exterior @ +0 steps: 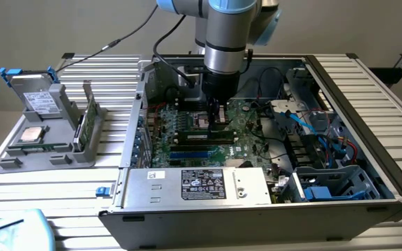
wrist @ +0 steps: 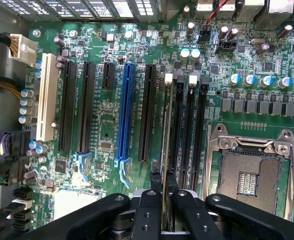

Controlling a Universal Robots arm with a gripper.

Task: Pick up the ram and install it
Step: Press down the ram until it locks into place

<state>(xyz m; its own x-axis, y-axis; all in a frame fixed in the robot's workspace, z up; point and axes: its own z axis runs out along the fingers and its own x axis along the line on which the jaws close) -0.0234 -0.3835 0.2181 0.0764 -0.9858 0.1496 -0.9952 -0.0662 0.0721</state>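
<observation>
**Ram held on edge over the memory slots**

Much of the ram (wrist: pixel 165 125), a long, narrow circuit-board stick, is hard to make out. It is seen edge-on in the wrist view as a thin pale line, and its near end is hidden between the black fingers (wrist: pixel 155 186). The gripper (wrist: pixel 163 176) is clenched on it, with one finger pressed to each face. The stick is lined up along the black memory slot nearest the long black expansion slot (wrist: pixel 148 112). Whether it is seated there cannot be told.

In the exterior view the gripper (exterior: pixel 219 116) is found inside the open black computer case (exterior: pixel 368 130), over the green motherboard (exterior: pixel 187 125). The grey robot arm (exterior: pixel 223 36) is cut off by the picture's upper edge.

Counted in the wrist view:
- two white latch tabs (wrist: pixel 168 77)
- one blue expansion slot (wrist: pixel 125 112)
- one white expansion slot (wrist: pixel 46 97)
- one silver-framed processor socket (wrist: pixel 247 167)

Outside the case, at the exterior view's left, one grey plastic holder (exterior: pixel 47 154) is seen, with one square silver chip (exterior: pixel 32 135) laid on it.
</observation>
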